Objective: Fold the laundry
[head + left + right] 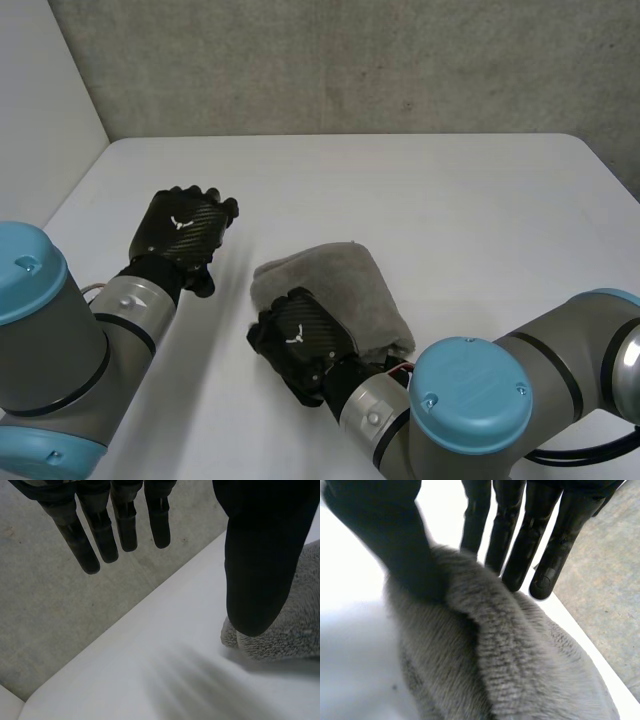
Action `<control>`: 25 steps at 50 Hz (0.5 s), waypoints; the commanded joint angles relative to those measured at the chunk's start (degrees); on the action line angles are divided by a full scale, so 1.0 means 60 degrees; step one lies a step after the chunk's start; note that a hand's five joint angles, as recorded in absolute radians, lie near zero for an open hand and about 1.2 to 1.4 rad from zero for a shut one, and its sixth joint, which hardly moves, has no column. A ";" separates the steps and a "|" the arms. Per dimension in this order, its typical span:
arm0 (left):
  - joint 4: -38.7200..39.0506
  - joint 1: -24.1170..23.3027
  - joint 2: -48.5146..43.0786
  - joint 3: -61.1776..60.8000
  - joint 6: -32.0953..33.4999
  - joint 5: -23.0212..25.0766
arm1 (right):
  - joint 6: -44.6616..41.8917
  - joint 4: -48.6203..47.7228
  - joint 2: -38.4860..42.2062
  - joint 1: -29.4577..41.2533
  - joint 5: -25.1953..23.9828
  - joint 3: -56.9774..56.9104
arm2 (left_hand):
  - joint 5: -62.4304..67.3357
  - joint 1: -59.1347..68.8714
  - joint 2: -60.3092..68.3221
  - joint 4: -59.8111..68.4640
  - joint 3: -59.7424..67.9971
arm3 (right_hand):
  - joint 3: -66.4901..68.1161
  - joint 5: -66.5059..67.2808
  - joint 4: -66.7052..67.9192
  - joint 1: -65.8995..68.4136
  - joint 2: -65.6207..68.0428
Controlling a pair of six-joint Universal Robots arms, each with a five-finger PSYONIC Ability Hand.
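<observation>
A grey towel [340, 295] lies folded into a thick bundle on the white table [450, 200], a little right of the middle. My right hand [300, 340] sits at the bundle's near left end. In the right wrist view its fingers [520, 540] are straight, and a raised fold of the towel [510, 670] stands between them and the thumb, which rests on the cloth. My left hand [185, 232] hovers over bare table to the left of the towel, apart from it. Its fingers [100, 530] are straight and hold nothing, and the towel's end [285, 630] lies just beyond its thumb.
The table's far edge [350, 136] runs along a grey wall [350, 60]. Bare table surrounds the towel. The left edge of the table [75, 190] is close to my left arm.
</observation>
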 commanded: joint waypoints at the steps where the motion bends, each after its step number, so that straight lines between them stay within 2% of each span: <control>1: -0.0012 -0.0099 0.0010 0.0203 -0.0288 0.0023 | 0.0650 0.0070 -0.1194 -0.0644 0.0609 -0.0065 | 0.0437 0.0327 0.0411 0.0421 0.0389 | -0.6570 -0.6687 -0.6567 -0.4613 -0.6379; 3: -0.0012 -0.0158 0.0010 0.0364 -0.0552 0.0037 | 0.1046 0.0084 -0.1575 -0.0996 0.0785 -0.0065 | 0.0465 0.0355 0.0439 0.0449 0.0417 | -0.6570 -0.6687 -0.6567 -0.4613 -0.6379; 5: -0.0143 -0.0464 -0.0004 0.0918 -0.1353 0.0037 | 0.2284 0.0186 -0.2245 -0.1506 0.0917 -0.0095 | 0.0465 0.0355 0.0439 0.0449 0.0417 | -0.6570 -0.6687 -0.6567 -0.4613 -0.6379; 6: -0.0144 -0.0465 -0.0004 0.0921 -0.1357 0.0037 | 0.2291 0.0187 -0.2249 -0.1508 0.0917 -0.0095 | 0.0465 0.0355 0.0439 0.0449 0.0417 | -0.6570 -0.6687 -0.6567 -0.4613 -0.6379; 8: -0.0377 -0.0786 -0.0121 0.1533 -0.2348 0.0037 | 0.3617 0.0609 -0.2628 -0.1931 0.0873 -0.0226 | 0.0493 0.0382 0.0467 0.0476 0.0445 | -0.6570 -0.6687 -0.6567 -0.4613 -0.6379; 9: -0.0378 -0.0788 -0.0121 0.1536 -0.2353 0.0037 | 0.3624 0.0612 -0.2630 -0.1933 0.0873 -0.0227 | 0.0493 0.0383 0.0467 0.0477 0.0445 | -0.6570 -0.6687 -0.6567 -0.4613 -0.6379; 11: -0.0946 -0.1079 -0.0441 0.2177 -0.3199 0.0037 | 0.4601 0.1442 -0.2674 -0.2444 0.0742 -0.0605 | 0.0549 0.0439 0.0523 0.0532 0.0501 | -0.6570 -0.6687 -0.6567 -0.4613 -0.6379; 15: -0.1736 -0.1460 -0.1245 0.3012 -0.3816 0.0008 | 0.5116 0.2453 -0.2470 -0.2709 0.0392 -0.1161 | 0.0549 0.0439 0.0524 0.0533 0.0501 | -0.6570 -0.6687 -0.6567 -0.4613 -0.6379; 19: -0.3055 -0.1929 -0.2607 0.4082 -0.4344 -0.0080 | 0.5045 0.3859 -0.1096 -0.2797 -0.0151 -0.2171 | 0.0493 0.0383 0.0468 0.0477 0.0446 | -0.6570 -0.6687 -0.6567 -0.4613 -0.6379; 25: -0.3660 -0.2033 -0.3754 0.4539 -0.4668 -0.0373 | 0.4752 0.4581 0.0022 -0.2827 -0.0255 -0.2893 | 0.0381 0.0271 0.0355 0.0364 0.0333 | -0.6570 -0.6687 -0.6567 -0.4613 -0.6379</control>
